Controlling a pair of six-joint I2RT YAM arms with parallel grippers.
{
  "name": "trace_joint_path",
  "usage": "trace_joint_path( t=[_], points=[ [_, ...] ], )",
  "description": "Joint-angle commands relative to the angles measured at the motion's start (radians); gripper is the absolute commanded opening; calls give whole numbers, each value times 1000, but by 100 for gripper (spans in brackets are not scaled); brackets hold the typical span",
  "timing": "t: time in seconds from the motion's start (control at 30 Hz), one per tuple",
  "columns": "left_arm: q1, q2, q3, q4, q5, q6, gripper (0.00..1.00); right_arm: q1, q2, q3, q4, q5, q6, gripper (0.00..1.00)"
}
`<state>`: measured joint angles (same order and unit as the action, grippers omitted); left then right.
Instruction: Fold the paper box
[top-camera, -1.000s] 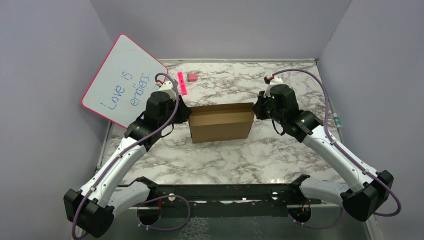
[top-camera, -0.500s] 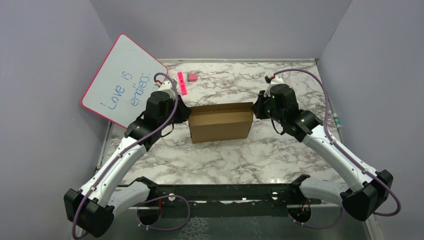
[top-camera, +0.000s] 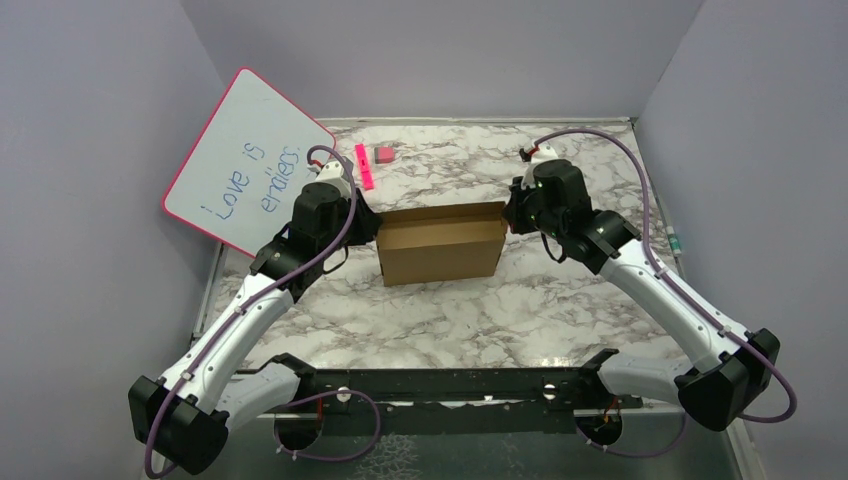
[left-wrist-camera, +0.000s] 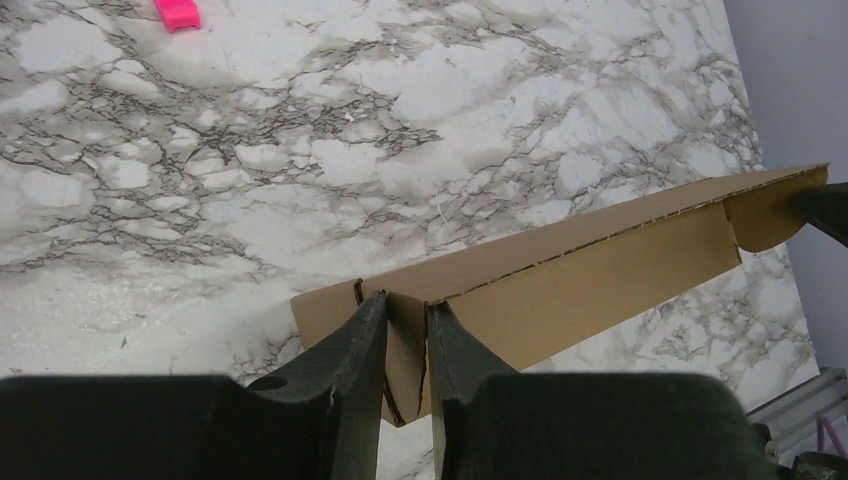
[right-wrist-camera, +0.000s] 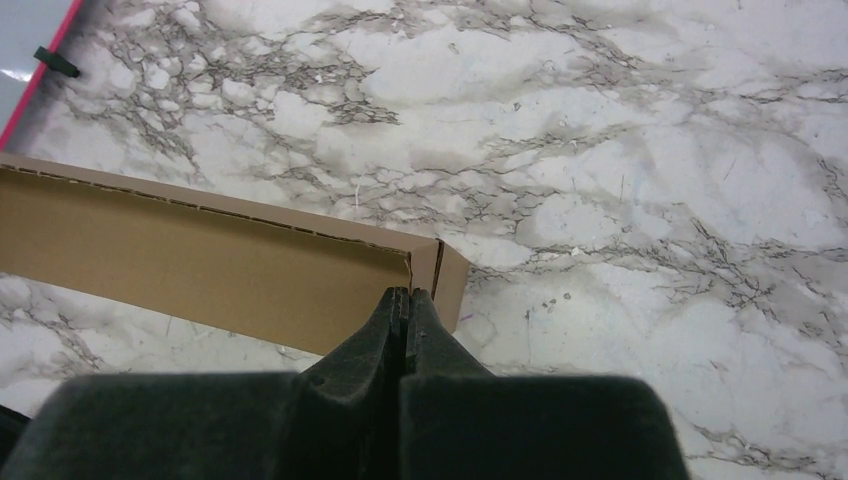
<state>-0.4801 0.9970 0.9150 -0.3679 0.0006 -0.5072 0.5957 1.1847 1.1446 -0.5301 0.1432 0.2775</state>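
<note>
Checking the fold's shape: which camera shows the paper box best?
Top external: the whole paper box shows. The left wrist sees only a wall from its left end; the right wrist, a wall and right corner.

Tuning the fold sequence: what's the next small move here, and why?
Probably press the right gripper inward against the right end of the box. It is shut on the right end wall, tips at that top corner, while the left gripper pinches the left end wall, bracing it.
</note>
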Motion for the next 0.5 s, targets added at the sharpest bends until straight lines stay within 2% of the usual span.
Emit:
trace_joint_path(
  t=[0.0, 0.47],
  points=[
    [-15, 0, -8, 30, 11, 1, 21, 14, 17, 29, -38, -72, -29, 1],
    [-17, 14, -4, 37, 30, -16, 21, 14, 17, -42, 71, -230, 86, 1]
  ],
)
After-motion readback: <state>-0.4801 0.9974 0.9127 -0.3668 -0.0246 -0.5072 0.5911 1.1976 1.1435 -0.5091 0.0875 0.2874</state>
